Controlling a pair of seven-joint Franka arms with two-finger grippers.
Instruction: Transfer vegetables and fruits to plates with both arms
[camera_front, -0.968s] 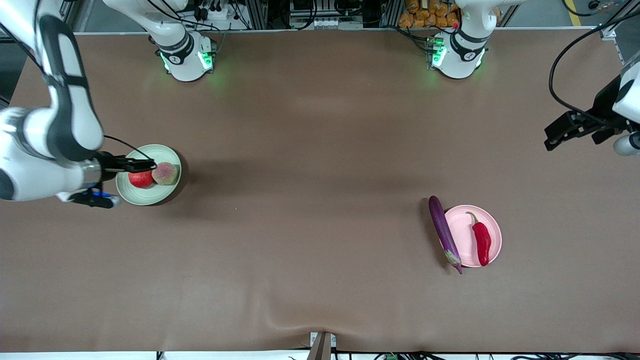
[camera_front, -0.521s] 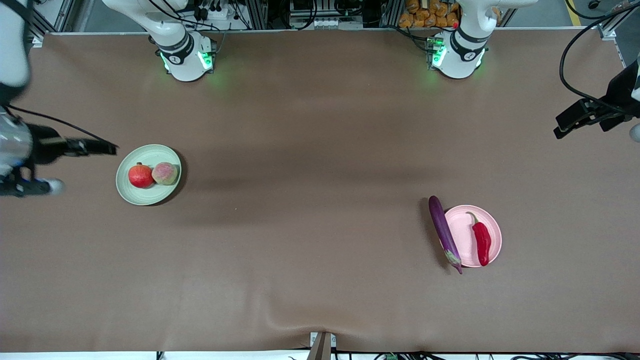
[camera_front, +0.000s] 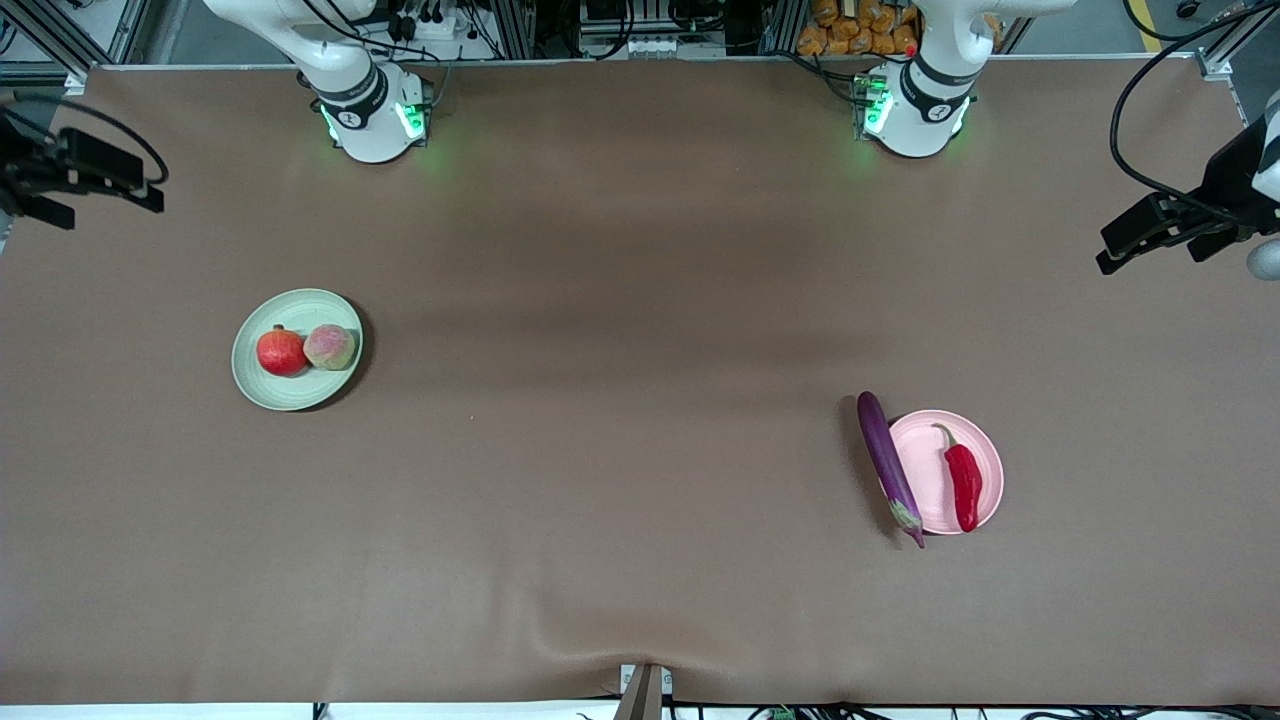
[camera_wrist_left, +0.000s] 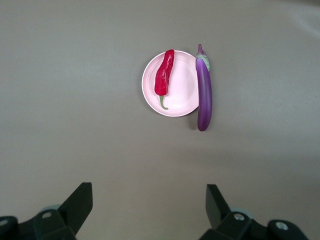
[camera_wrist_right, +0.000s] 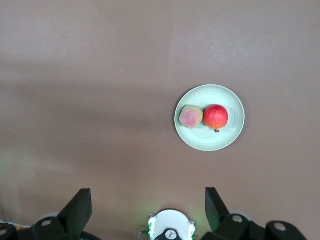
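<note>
The pale green plate (camera_front: 300, 395) holds the red pomegranate (camera_front: 281, 352) and the yellowish-pink peach (camera_front: 331, 347); the right wrist view shows the plate (camera_wrist_right: 225, 137), the peach (camera_wrist_right: 191, 116) and the pomegranate (camera_wrist_right: 216, 116). The pale pink plate (camera_front: 925, 460) holds the red chili (camera_front: 964, 484). The purple eggplant (camera_front: 888, 465) lies along the plate's rim on the side toward the right arm's end. The left wrist view shows the plate (camera_wrist_left: 184, 87), the chili (camera_wrist_left: 163, 79) and the eggplant (camera_wrist_left: 204, 92). My right gripper (camera_front: 145, 195) (camera_wrist_right: 147, 202) is open and empty, high over the right arm's end. My left gripper (camera_front: 1105, 262) (camera_wrist_left: 149, 200) is open and empty, high over the left arm's end.
The two green-lit arm bases (camera_front: 375, 110) (camera_front: 910, 110) stand along the table's edge farthest from the front camera. A small bracket (camera_front: 645, 690) sits at the edge nearest the front camera. A brown cloth (camera_front: 620, 400) covers the table.
My right gripper has risen from over the green plate and swung out toward the right arm's end and the bases. The fruits stay on the plate. My left gripper has barely shifted.
</note>
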